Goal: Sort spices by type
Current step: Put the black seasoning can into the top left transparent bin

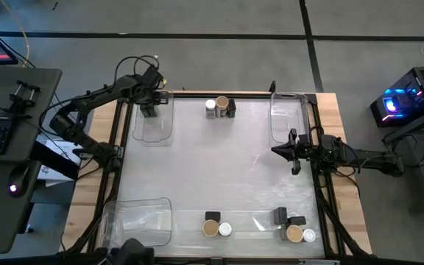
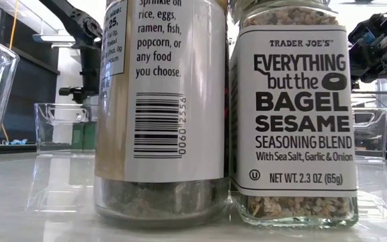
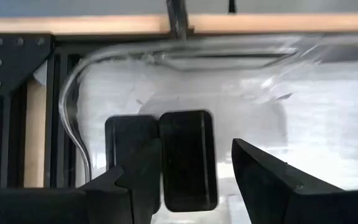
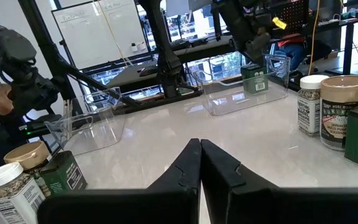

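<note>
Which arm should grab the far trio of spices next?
Left, probably. Its claw hangs open over a black box in the far-left bin, right beside the trio. The right claw is shut, idling at the table's right side, farther off.

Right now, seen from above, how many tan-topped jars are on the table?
3: the top jar in the upper cluster, the middle jar and the right jar along the bottom edge. Some may be hidden.
</note>
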`<state>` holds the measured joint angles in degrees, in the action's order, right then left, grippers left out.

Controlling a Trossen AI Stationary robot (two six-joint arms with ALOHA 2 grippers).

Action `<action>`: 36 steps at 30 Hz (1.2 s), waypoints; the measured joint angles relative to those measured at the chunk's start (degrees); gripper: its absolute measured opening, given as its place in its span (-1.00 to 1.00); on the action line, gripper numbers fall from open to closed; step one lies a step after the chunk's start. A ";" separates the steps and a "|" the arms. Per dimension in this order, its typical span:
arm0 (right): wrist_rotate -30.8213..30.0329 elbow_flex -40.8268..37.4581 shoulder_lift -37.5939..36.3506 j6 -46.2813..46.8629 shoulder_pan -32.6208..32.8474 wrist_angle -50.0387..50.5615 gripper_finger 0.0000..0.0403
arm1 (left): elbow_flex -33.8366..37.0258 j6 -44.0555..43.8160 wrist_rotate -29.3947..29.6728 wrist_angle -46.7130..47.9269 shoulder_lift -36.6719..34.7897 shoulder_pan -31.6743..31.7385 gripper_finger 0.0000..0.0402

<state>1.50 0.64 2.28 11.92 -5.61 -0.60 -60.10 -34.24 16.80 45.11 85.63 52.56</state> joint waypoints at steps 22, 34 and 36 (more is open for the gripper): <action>0.01 0.00 0.00 0.00 -0.02 -0.02 -1.00 | 0.00 -4.69 -4.01 -6.61 1.11 -4.20 -0.94; 0.00 0.00 0.00 -0.02 0.00 0.00 -1.00 | 0.04 -3.62 -2.54 -3.20 4.37 -2.67 -1.00; 0.00 0.00 0.00 0.00 -0.02 -0.02 -1.00 | 0.04 -3.62 -2.26 -3.06 4.44 -2.64 -1.00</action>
<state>1.50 0.64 2.28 11.92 -5.63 -0.62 -60.05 -37.86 14.54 42.04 90.06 49.91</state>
